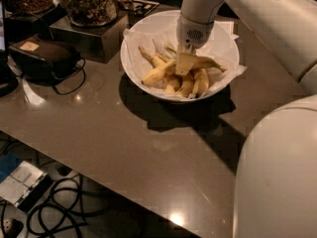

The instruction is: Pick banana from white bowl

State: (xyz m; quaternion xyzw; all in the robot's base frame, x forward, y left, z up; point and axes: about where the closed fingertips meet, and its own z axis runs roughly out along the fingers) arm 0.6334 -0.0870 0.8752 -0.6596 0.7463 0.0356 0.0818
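tool (185, 64): down inside the white bowl (133, 38), touching the banana (157, 74)
tool grip: you cannot tell
banana: in the bowl, running from your tool toward 8 o'clock

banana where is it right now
In the camera view, upper middle: the banana lies in the bowl, beside the gripper that reaches into it.

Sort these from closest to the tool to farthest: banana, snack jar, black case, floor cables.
The tool is down in the white bowl.
1. Banana, in the bowl with it.
2. Snack jar, back left.
3. Black case, far left.
4. Cables, on the floor, lower left.
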